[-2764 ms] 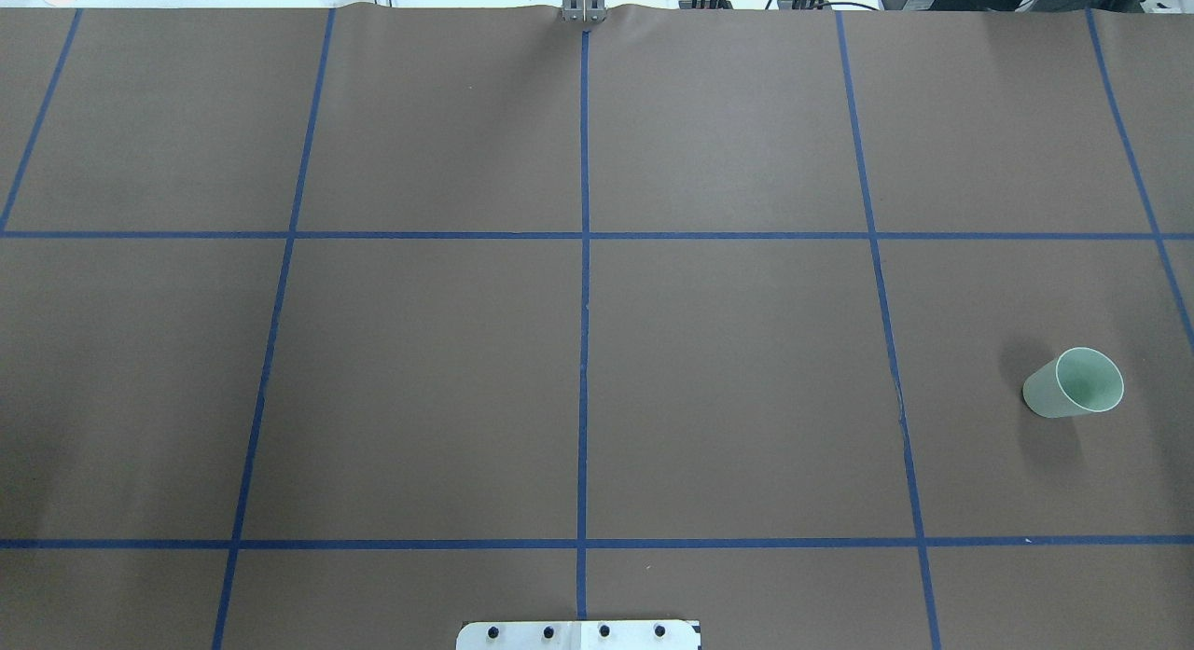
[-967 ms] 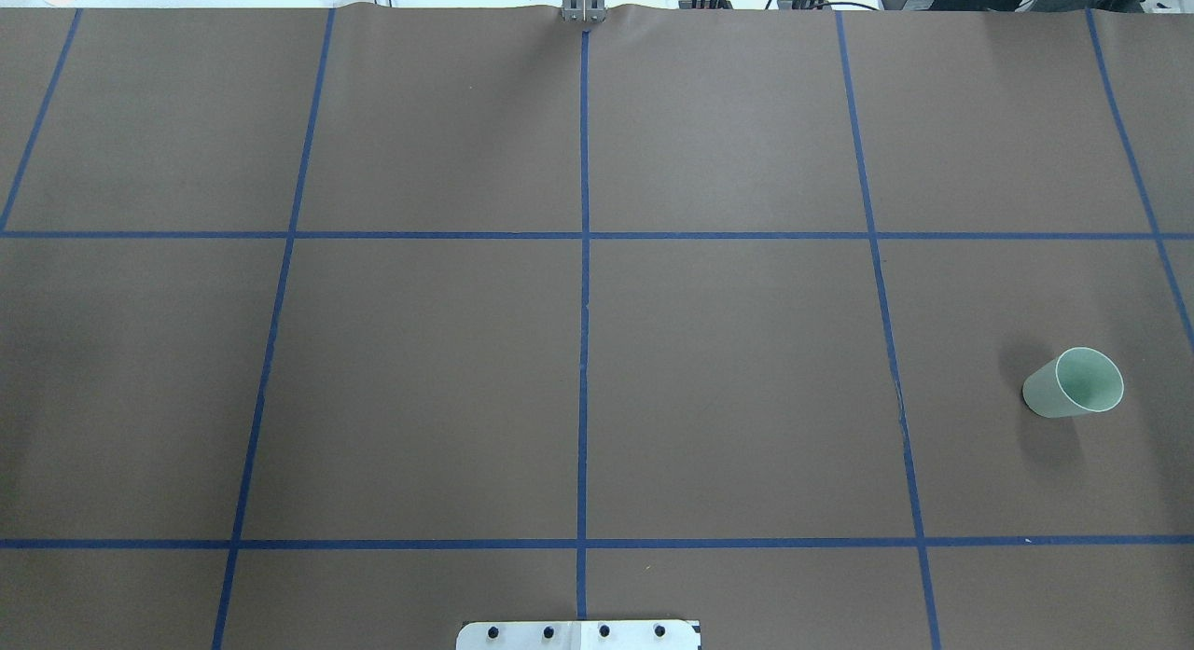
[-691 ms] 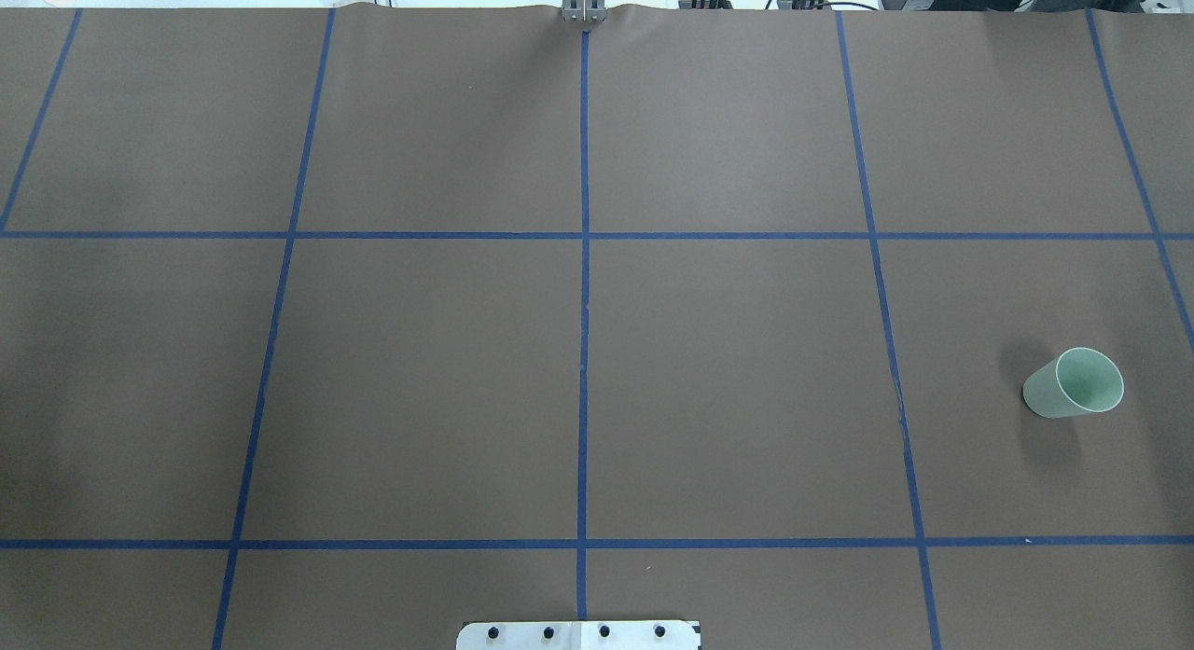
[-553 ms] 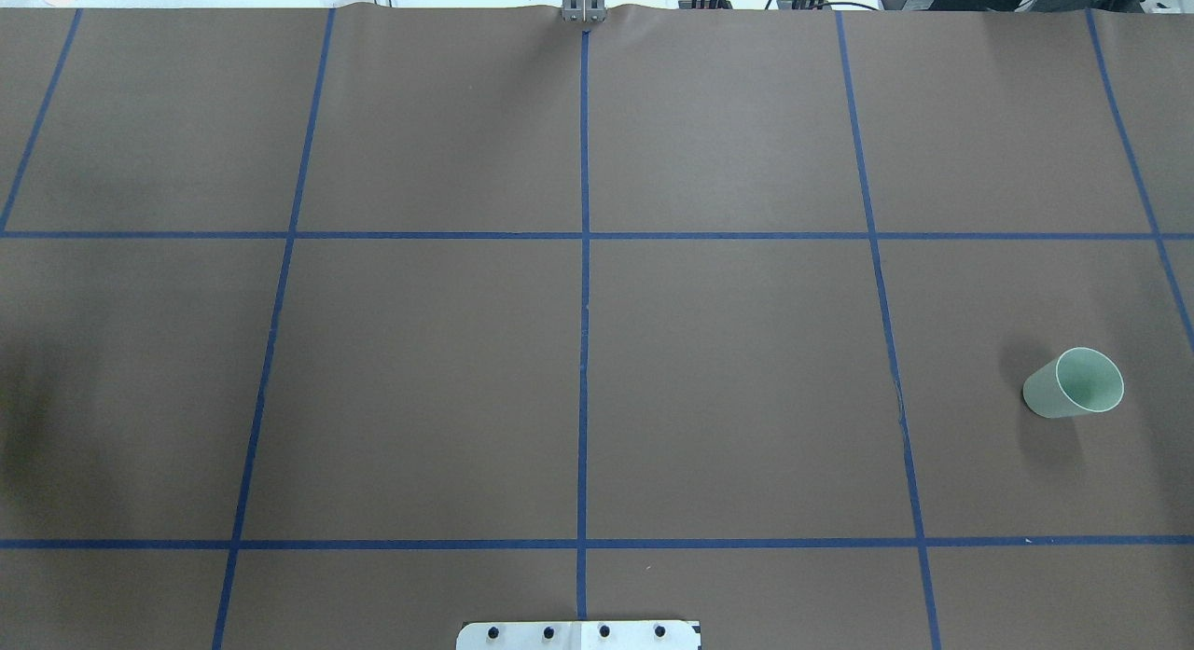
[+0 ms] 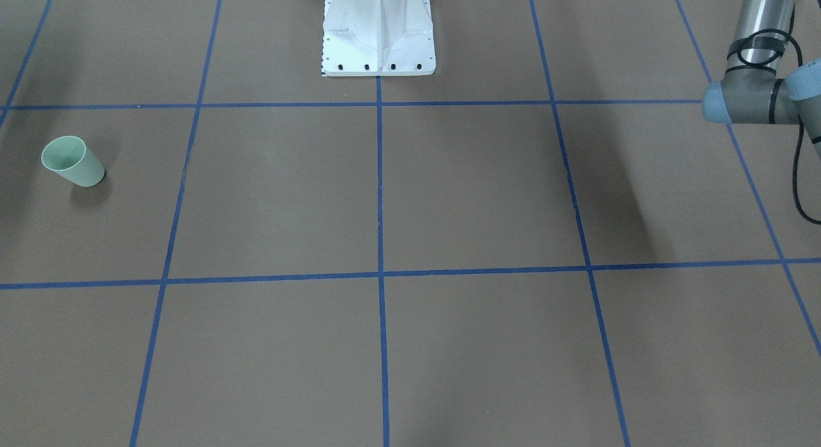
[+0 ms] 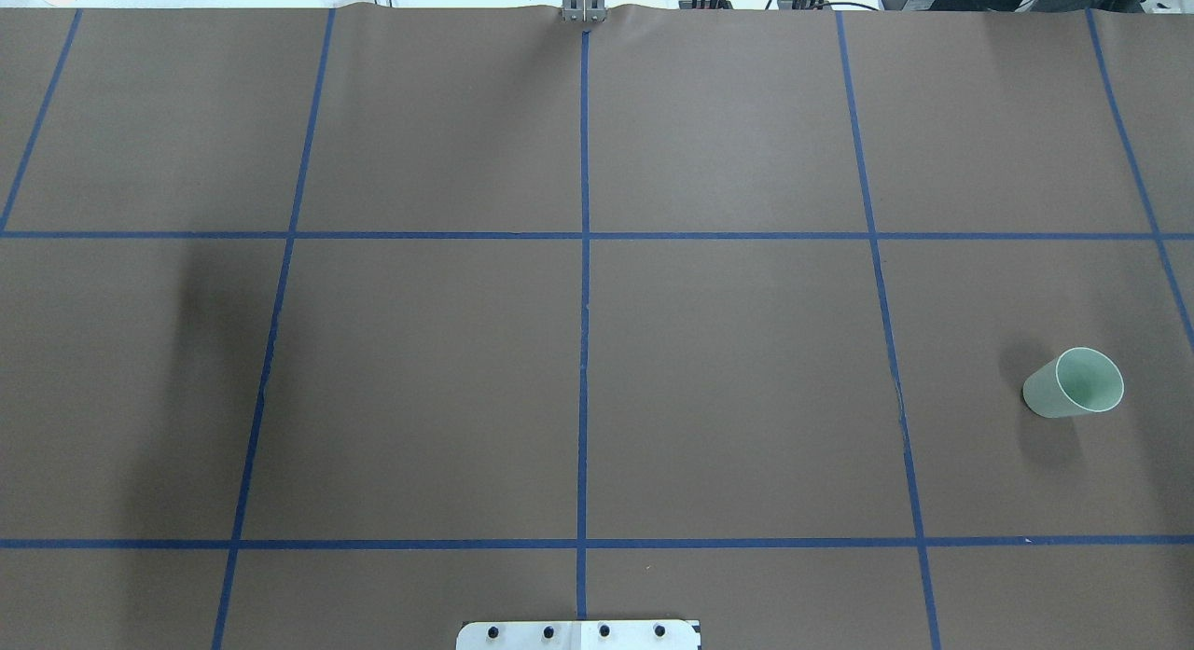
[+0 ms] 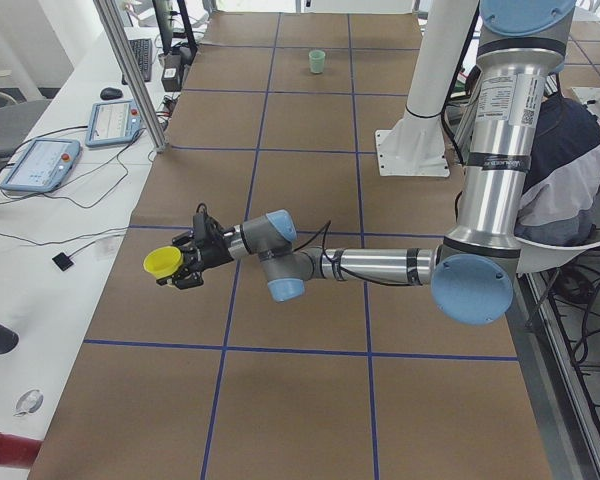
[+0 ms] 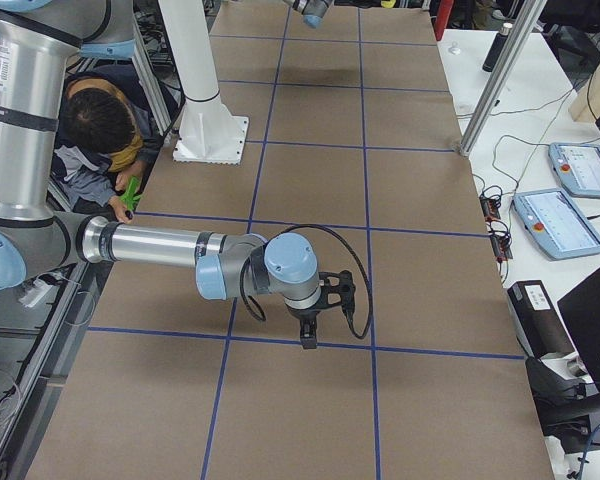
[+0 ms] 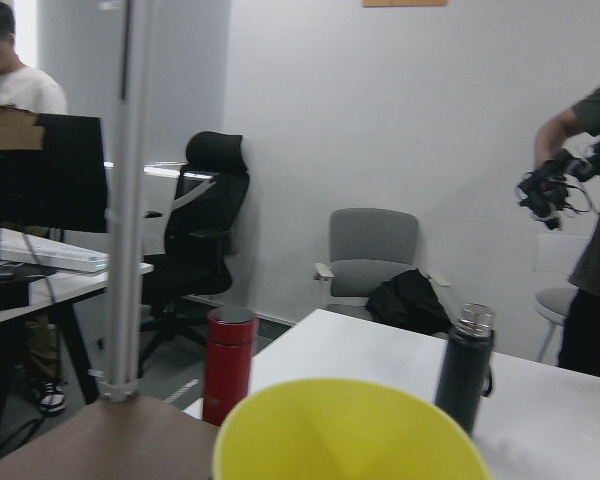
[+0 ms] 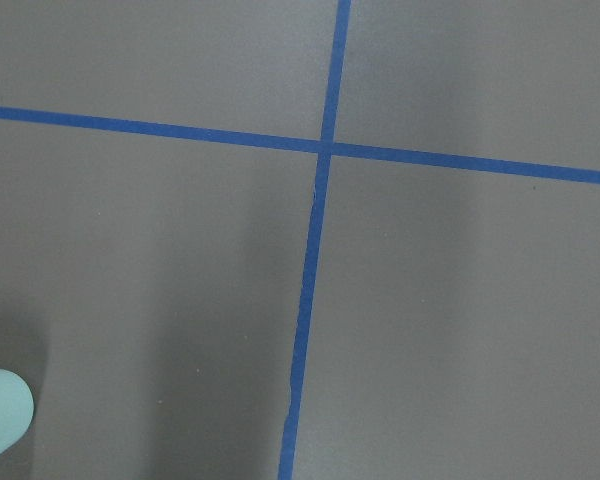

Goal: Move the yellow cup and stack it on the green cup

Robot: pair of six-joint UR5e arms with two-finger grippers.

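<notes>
Cups: yellow cup [image 7: 163, 263] at the fingers of left gripper [image 7: 183, 265], lying sideways above counter [image 6: 728, 370]; fingers closed on it. Green cup [image 6: 1073, 382] upright, well apart. Right gripper [image 8: 308, 338]: fingers open.

Yellow cup [image 7: 163, 263]: bright yellow, plain, tapered. It lies horizontal in the air at the tip of the left gripper [image 7: 187, 266], mouth facing away from the arm, above the left end of the brown mat [image 7: 130, 300]. Green cup [image 6: 1073, 382]: pale mint, same form, stands upright, mouth up, near the mat's right end, well apart.
</notes>
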